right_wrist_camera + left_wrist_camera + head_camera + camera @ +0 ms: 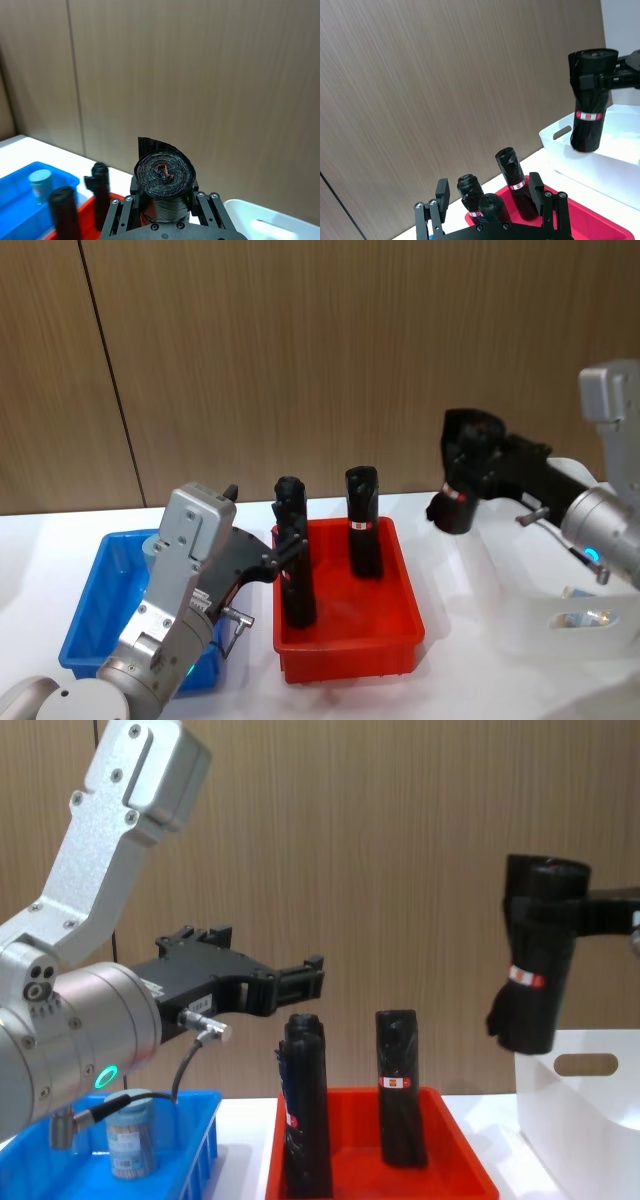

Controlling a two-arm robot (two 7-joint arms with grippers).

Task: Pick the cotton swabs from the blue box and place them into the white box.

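Observation:
One cotton swab jar [130, 1135] with a pale lid stands in the blue box [190, 1145], and its lid [155, 545] peeks out behind my left arm. In the right wrist view the same jar [40, 182] sits in the blue box [20, 200]. My left gripper [285, 550] hovers open and empty between the blue box [100, 610] and the red tray, its fingers [442, 192] wide apart. High up, my right gripper [470, 465] is shut on a black roll [455, 505], which hangs by the near-left rim of the white box [560, 610].
A red tray [345, 640] stands between the two boxes with tall black rolls [363, 525] upright in it; one roll [295, 570] is right beside the left gripper's fingertips. A wooden wall closes the back of the white table.

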